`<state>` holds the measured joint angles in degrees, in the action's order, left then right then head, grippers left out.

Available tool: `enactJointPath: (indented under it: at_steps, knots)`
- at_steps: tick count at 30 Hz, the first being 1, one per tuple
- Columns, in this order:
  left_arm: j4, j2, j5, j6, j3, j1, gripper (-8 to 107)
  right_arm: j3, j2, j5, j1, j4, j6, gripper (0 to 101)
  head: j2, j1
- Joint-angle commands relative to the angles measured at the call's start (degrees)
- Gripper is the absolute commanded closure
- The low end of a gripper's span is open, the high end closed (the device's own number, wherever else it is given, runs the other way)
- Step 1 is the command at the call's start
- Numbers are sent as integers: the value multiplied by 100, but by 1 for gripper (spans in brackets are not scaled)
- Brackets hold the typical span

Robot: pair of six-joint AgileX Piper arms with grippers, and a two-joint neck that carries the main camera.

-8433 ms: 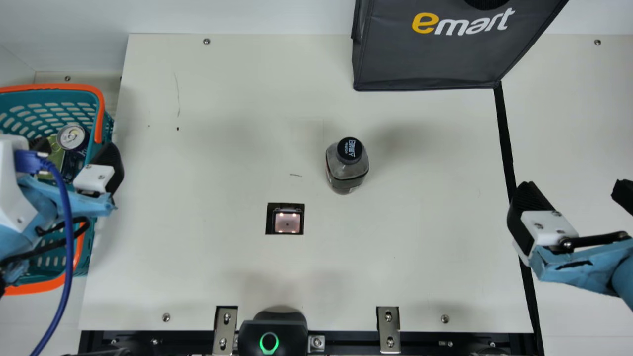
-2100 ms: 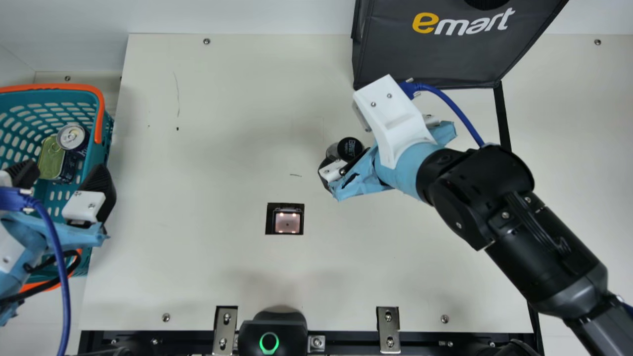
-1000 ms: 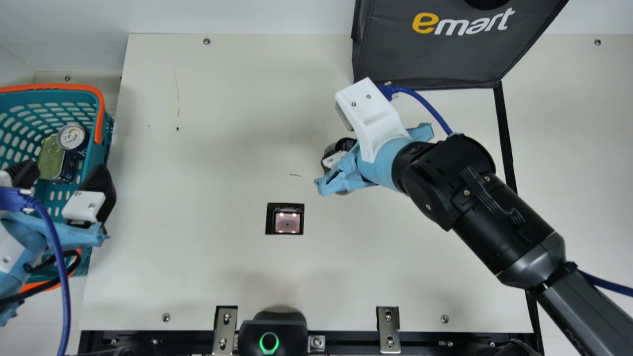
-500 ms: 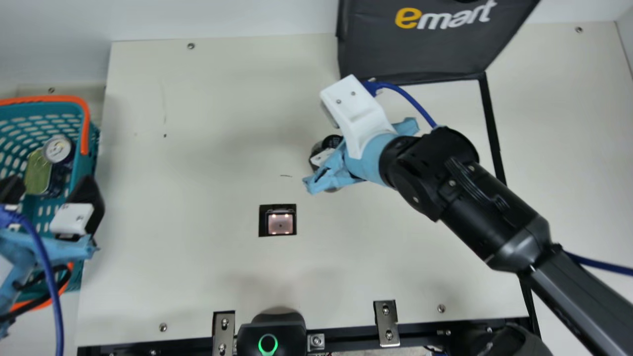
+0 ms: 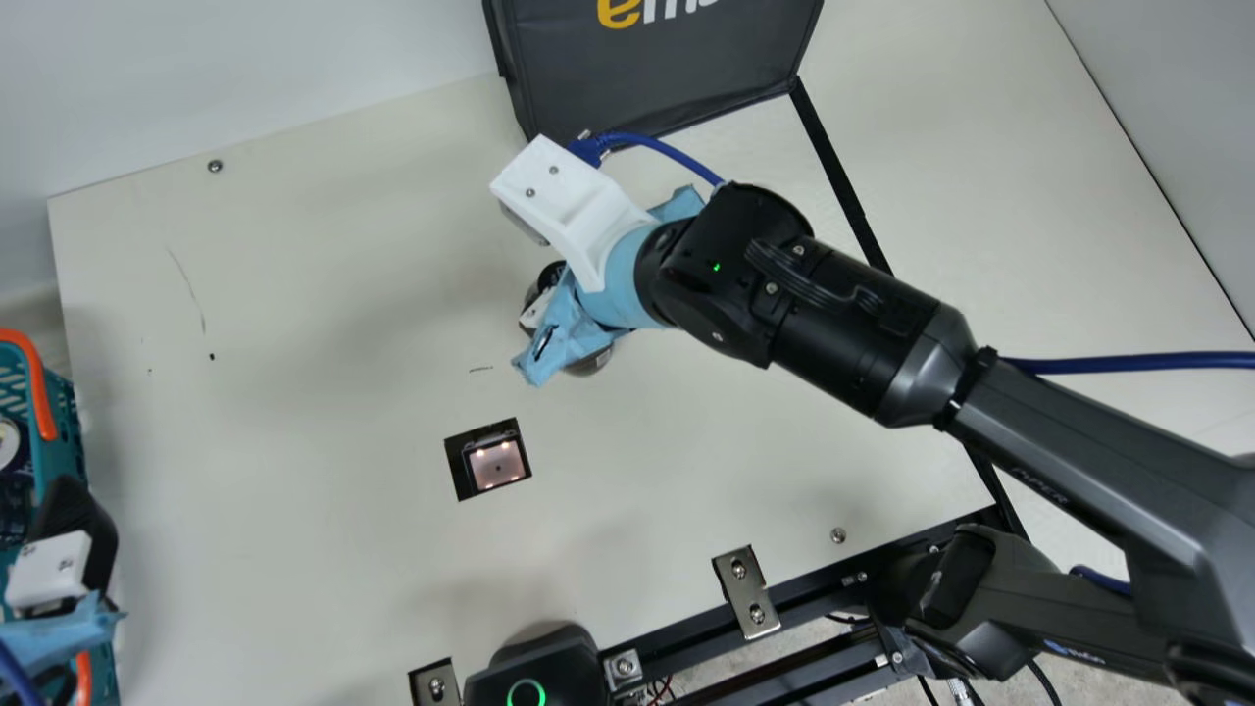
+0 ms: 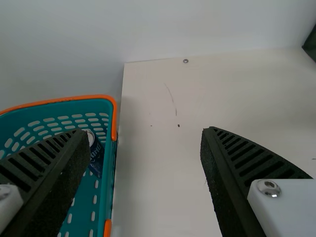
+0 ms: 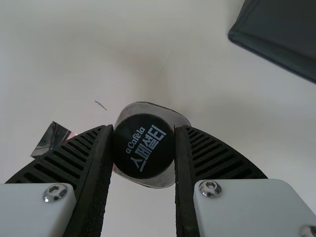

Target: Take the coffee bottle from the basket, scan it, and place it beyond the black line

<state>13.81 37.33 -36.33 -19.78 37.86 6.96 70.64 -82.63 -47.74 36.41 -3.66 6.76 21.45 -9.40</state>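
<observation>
— Looking through my cameras from far away, I see my right gripper (image 5: 562,328) out over the big cream table (image 5: 343,559). What have its fingers got?

— I see them hugging the coffee bottle (image 5: 590,363). One finger is on each side of its round black cap (image 7: 143,146), and both touch it.

— Is the bottle standing up?

— It looks upright to me, but I can't tell if its bottom touches the table. It is near the little square scanner (image 5: 496,465), on the same side of the black line (image 5: 841,186) as the scanner.

— And what about the scanner?

— I see small lights shining in its window. The big dark bag (image 5: 657,74) is at the back of the table, with the black line starting by its corner.

— Now tell me about my left gripper (image 5: 61,564).

— It is by the blue-green basket (image 5: 61,436) with the orange handle (image 5: 37,387). Its two fingers are wide apart.

— What is in the basket?

— I see a can (image 6: 96,157) with a dark blue side, close to the basket wall
</observation>
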Motion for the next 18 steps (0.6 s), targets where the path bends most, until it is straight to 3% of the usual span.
enactJointPath:
  at_steps: [1,18]
  knots:
    - [0,0,0,0,0,0,9,42,14,55,-5,-13,8,101,13,148]
    - [0,0,0,0,0,0,9,370,118,-127,-189,-127,4,101,13,148]
